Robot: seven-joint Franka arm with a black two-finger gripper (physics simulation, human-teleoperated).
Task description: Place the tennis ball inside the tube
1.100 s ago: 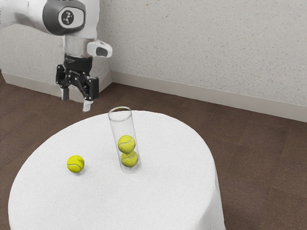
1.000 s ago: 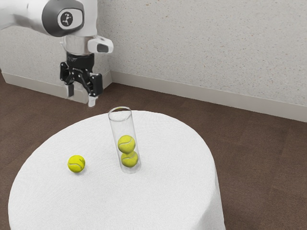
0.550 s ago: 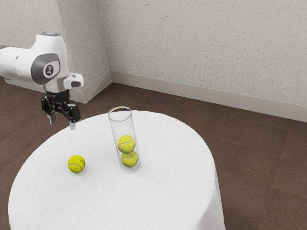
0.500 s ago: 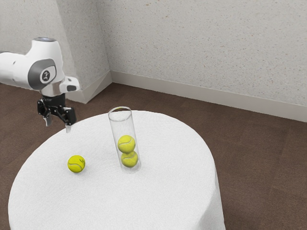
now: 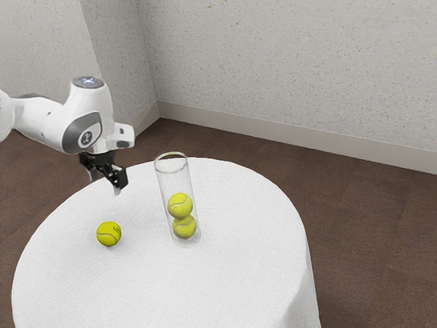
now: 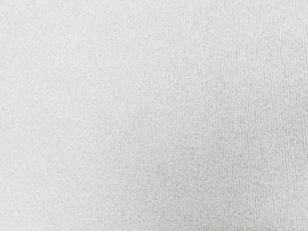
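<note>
My black gripper (image 5: 104, 188) is open in the exterior view, fingers pointing down with nothing between them. It hangs over the table's far edge, above and beyond the loose ball. The loose yellow-green tennis ball (image 5: 108, 234) rests on the tablecloth, apart from the tube. A clear tube (image 5: 169, 183) stands to the ball's right in the exterior view, with one tennis ball (image 5: 180, 206) resting on another tennis ball (image 5: 184, 227) inside. Its rim is at the top, and the upper part holds no ball.
The round table (image 5: 239, 273) has a white cloth, whose weave (image 6: 154, 115) appears in the wrist view. Brown floor (image 5: 369, 232) surrounds the table, and a speckled wall (image 5: 293, 75) rises behind it.
From about a second ago, my gripper has come lower, first swinging toward the exterior view's left, then back toward its right. The tube and its balls have stayed put; the loose ball has barely shifted.
</note>
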